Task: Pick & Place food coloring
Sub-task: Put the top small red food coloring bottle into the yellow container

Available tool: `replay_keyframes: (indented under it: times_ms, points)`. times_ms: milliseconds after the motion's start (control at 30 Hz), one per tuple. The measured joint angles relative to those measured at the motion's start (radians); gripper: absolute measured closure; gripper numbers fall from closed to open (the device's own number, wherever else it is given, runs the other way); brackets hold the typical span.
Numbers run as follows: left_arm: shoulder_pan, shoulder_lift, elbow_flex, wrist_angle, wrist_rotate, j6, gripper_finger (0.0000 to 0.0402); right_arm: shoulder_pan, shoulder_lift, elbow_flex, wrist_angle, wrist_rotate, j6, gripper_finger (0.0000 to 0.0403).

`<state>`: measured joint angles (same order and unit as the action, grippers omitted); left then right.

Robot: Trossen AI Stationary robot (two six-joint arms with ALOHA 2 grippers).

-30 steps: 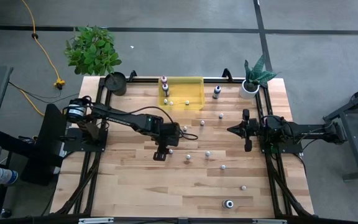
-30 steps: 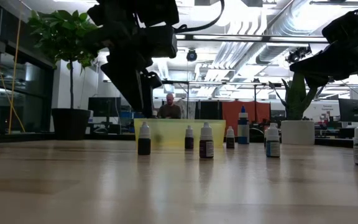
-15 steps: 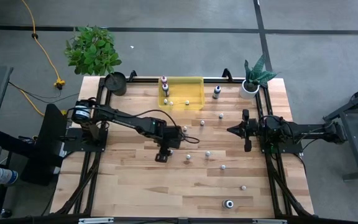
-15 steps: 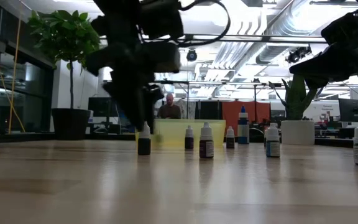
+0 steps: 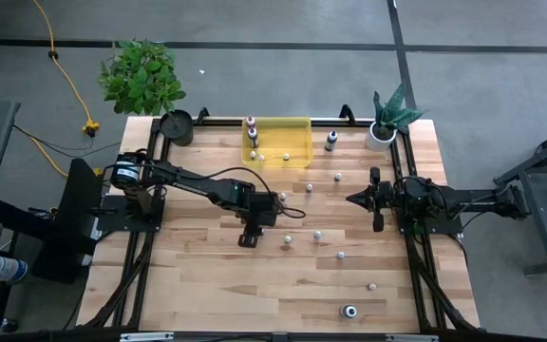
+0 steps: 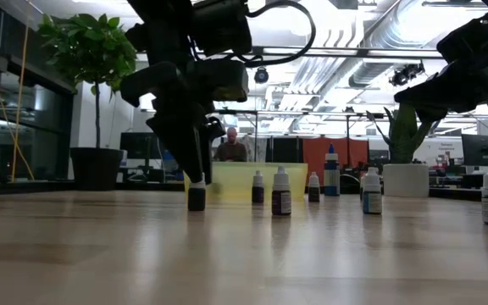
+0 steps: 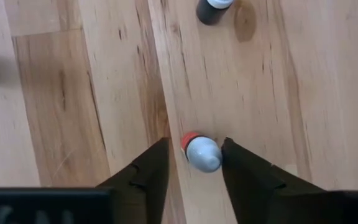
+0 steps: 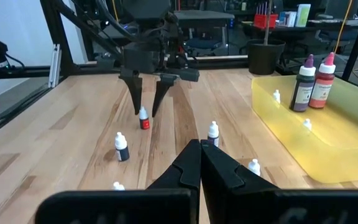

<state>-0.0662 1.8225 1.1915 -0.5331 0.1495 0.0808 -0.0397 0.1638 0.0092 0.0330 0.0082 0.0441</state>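
Now the left gripper [image 7: 194,163] is straddling a red-banded bottle [image 7: 201,152] mid-table w/ jaws apart (pick step); next: pinch, lift, carry to yellow bin [image 5: 297,157]. Right gripper [image 8: 200,163] is waiting clenched, empty.

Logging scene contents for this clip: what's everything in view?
bin: one, yellow, table's back edge
tall bottles: two, dark and pink, in bin
small bottles: about three, pale, in bin
loose bottles: about nine, white-capped, scattered on table
red bottle: one, between left fingers
white pot: one, with plant, back right corner
dark pot: one, back left corner
leafy plant: one, green, in dark pot
person: one, far background
left gripper: open, straddling red bottle
right gripper: shut, waiting at right
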Motion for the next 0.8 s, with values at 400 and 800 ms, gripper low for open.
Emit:
replay_keyframes:
  times_ms: [400,800]
  points:
    - [0.0,-0.001,0.001,-0.004,-0.004,-0.008,0.0363,0.0,0.0,0.0,0.0,0.0,0.0,0.0402]
    - [0.029,-0.024,0.118,-0.181,-0.033,-0.052,0.0374,0.0,0.0,0.0,0.0,0.0,0.0,0.0402]
